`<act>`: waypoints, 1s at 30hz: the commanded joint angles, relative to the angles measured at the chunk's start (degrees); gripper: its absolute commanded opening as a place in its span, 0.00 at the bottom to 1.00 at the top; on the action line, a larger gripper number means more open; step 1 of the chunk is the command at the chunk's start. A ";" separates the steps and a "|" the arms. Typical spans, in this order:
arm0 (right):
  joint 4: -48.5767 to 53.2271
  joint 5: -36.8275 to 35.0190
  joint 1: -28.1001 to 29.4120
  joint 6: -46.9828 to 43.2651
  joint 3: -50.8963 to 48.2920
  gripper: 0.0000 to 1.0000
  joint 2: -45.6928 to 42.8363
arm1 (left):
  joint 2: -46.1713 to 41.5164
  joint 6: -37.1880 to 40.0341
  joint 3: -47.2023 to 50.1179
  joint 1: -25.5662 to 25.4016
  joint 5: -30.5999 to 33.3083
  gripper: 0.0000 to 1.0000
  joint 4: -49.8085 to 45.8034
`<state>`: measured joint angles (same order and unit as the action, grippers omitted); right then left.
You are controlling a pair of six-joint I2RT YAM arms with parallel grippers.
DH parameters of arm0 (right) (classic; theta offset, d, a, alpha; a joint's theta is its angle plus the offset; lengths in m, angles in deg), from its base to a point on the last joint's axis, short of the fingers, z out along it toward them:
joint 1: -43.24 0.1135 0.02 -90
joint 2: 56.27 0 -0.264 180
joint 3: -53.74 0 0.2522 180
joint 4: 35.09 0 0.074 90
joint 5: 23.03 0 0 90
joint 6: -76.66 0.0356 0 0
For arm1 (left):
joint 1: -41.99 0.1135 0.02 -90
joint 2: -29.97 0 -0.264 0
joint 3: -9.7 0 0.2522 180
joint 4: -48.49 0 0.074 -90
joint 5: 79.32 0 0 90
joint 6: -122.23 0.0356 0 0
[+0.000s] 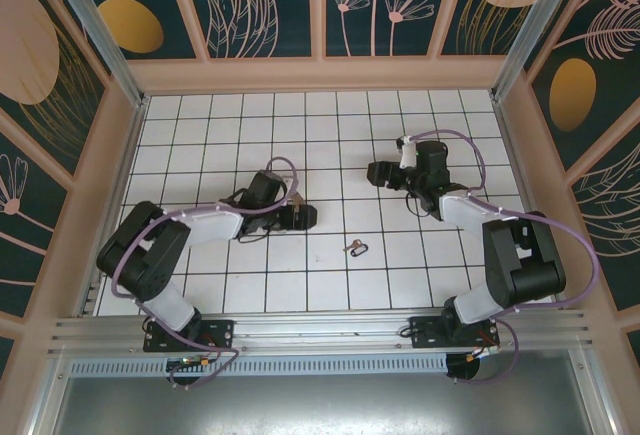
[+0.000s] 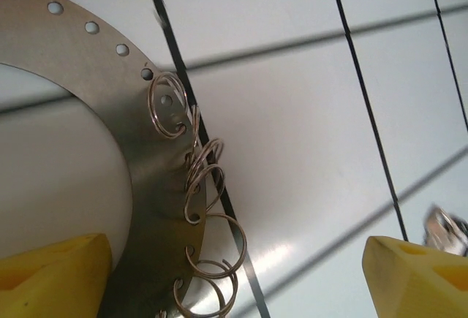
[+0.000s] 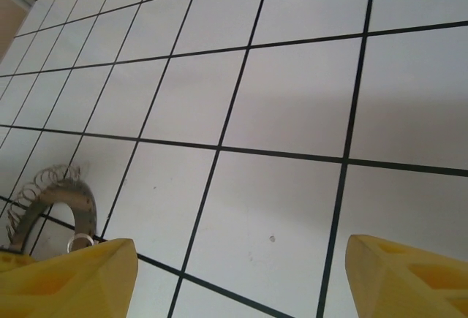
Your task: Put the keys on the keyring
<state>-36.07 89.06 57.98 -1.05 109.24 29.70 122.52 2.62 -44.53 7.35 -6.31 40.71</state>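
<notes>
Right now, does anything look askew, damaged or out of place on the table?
Nothing spilled or broken. The split rings on the perforated metal plate hang bunched and overlapping at mixed angles. The keys lie loose on the tiles, apart from the left claw and right claw.

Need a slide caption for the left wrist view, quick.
Left gripper, jaws open, facing a perforated metal arc hung with split rings; keys at frame's right edge.

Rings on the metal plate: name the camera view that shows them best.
Left wrist view: the rings sit close and sharp along the curved metal plate. The right wrist view has the same rings small at its lower left. In the top view they are too small to make out.
</notes>
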 commanded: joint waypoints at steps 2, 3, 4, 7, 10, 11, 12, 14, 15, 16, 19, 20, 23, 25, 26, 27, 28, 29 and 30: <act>-1.56 6.28 1.28 -1.86 0.14 0.73 0.10 | -7.08 -3.00 1.91 -0.32 -1.41 0.88 -5.07; -1.15 6.81 2.07 -2.78 0.72 0.73 0.59 | -8.72 -2.32 1.28 -0.33 -0.46 0.89 -6.66; -0.46 6.92 3.12 -3.52 1.56 0.72 1.17 | -10.03 -1.70 0.49 -0.27 0.29 0.89 -7.95; 2.16 6.58 6.48 -5.49 4.55 0.72 3.67 | -11.77 -0.37 -2.02 -0.26 0.37 0.90 -10.39; 3.23 7.09 9.26 -6.81 6.79 0.70 6.01 | -12.22 0.34 -2.82 0.04 -0.27 0.90 -11.30; 3.15 7.53 9.78 -7.19 7.07 0.68 6.57 | -12.51 -0.02 -2.25 0.46 -0.93 0.90 -10.77; 2.93 8.26 10.46 -7.72 7.33 0.64 7.12 | -13.11 -0.97 -1.14 1.52 -2.44 0.90 -9.62; 2.79 9.37 11.69 -9.23 7.94 0.58 8.40 | -14.83 -3.52 1.98 4.37 -5.74 0.85 -6.42; 2.94 9.84 12.40 -10.22 8.41 0.55 9.12 | -15.80 -4.48 3.42 5.72 -6.84 0.83 -5.21; 3.25 10.27 13.07 -11.10 9.09 0.53 10.04 | -16.82 -4.80 4.22 6.68 -6.73 0.80 -4.91; 3.81 12.32 13.82 -10.97 10.61 0.51 12.83 | -17.16 -2.70 2.62 6.99 -2.91 0.68 -7.94; 3.66 12.79 13.87 -10.56 10.69 0.51 13.48 | -16.69 -2.20 1.89 7.00 -2.57 0.63 -8.25; 2.89 13.50 13.82 -9.16 10.19 0.50 14.09 | -14.14 -1.69 0.46 6.95 -2.15 0.49 -8.12; 1.49 14.03 14.07 -8.23 8.66 0.51 13.36 | -12.10 -1.43 -0.33 6.95 -2.55 0.44 -7.42; 0.78 13.97 14.24 -7.96 7.74 0.51 12.85 | -11.16 -1.38 -0.59 6.95 -2.69 0.42 -7.05; 0.02 13.74 14.41 -7.54 6.51 0.53 12.28 | -10.13 -1.29 -0.94 6.99 -2.77 0.41 -6.66; -1.00 13.60 14.52 -7.10 5.11 0.55 11.66 | -9.15 -1.27 -1.23 6.96 -2.78 0.40 -6.31; -2.03 13.52 14.59 -6.59 3.90 0.56 11.04 | -8.34 -1.18 -1.59 6.93 -2.78 0.40 -6.01; -3.45 13.51 14.61 -5.92 2.40 0.58 10.32 | -7.46 -1.16 -2.09 6.86 -2.87 0.39 -5.69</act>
<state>-36.18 101.52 72.02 -8.59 114.55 42.64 113.10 0.66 -44.66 14.28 -9.24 33.67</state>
